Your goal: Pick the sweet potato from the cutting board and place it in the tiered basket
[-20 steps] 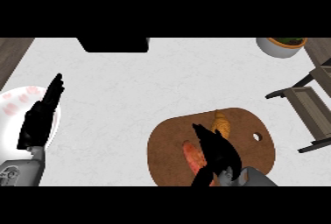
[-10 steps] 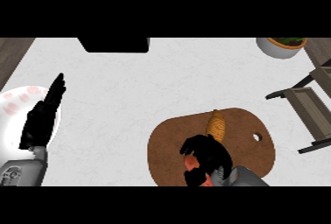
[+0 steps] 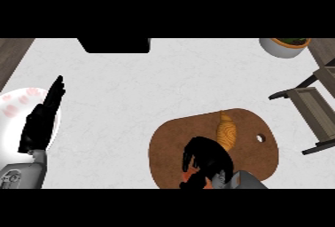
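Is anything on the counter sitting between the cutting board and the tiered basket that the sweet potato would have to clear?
Nothing visible: bare counter lies between the cutting board and the tiered basket. The right hand is curled over the sweet potato.

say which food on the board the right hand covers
The reddish sweet potato under the curled right hand, near edge of the board; the tan food lies uncovered beyond.
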You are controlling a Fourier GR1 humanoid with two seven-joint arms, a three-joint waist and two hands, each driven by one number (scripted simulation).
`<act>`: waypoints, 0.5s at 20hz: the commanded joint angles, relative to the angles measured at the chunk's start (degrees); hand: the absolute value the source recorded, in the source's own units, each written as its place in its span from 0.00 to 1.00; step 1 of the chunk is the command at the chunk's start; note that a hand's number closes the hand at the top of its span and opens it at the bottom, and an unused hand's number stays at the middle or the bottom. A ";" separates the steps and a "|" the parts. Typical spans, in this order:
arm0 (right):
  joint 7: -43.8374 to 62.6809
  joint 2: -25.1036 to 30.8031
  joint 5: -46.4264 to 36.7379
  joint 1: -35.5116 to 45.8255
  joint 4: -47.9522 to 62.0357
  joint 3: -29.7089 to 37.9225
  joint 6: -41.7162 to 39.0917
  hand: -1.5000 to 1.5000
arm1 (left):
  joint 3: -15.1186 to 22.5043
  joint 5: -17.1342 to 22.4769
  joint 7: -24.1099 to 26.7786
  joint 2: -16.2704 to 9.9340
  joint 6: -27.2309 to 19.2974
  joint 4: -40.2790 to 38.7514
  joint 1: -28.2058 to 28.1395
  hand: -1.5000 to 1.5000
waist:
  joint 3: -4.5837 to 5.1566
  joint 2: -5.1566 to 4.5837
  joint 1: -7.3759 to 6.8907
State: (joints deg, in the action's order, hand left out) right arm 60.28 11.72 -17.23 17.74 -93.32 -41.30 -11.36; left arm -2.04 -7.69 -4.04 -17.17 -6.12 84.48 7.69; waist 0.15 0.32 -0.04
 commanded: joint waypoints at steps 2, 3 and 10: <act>5.46 5.14 -3.18 -3.60 -18.25 -3.90 -3.87 1.00 | 0.18 -1.32 -0.40 2.13 -2.16 -1.09 1.32 0.50 | -0.11 0.05 1.14; 3.66 7.77 -4.49 -4.00 -21.10 -5.90 -5.00 1.00 | -0.93 -0.74 -2.43 -0.22 -0.64 -0.04 1.32 0.50 | -0.12 0.21 1.20; 6.74 17.61 -1.67 -4.16 -49.19 3.56 -6.51 1.00 | 0.56 -2.31 0.91 2.26 -2.38 -0.13 -1.70 0.50 | -0.07 0.06 1.56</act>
State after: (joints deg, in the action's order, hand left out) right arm 59.50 26.47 -20.62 13.57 -129.99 -43.03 -14.98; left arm -2.43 -8.33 -3.92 -16.55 -6.68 85.12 5.88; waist 0.07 0.67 1.44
